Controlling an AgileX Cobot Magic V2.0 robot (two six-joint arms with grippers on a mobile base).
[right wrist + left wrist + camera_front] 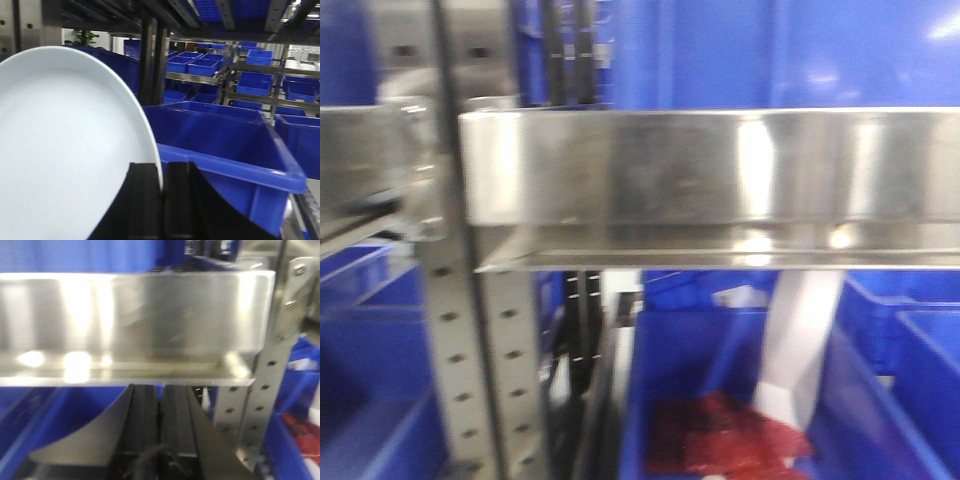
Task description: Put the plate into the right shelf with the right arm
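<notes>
In the right wrist view the white round plate [65, 150] fills the left half, standing on edge with its smooth face toward the camera. My right gripper [161, 166] is shut on the plate's right rim, one black finger on each side. The right shelf [720, 170] shows in the front view as a shiny steel lip across the upper middle, blurred. My left gripper [161, 388] is shut on nothing, its tips just below another steel lip.
Blue bins [225, 145] sit right of the plate, with more on racks behind. A perforated grey upright [455, 320] stands left of the right shelf. Below it, a blue bin holds red items [720, 440] and a blurred white strip [805, 340]. Steel lip [135, 325] ends at an upright [272, 370].
</notes>
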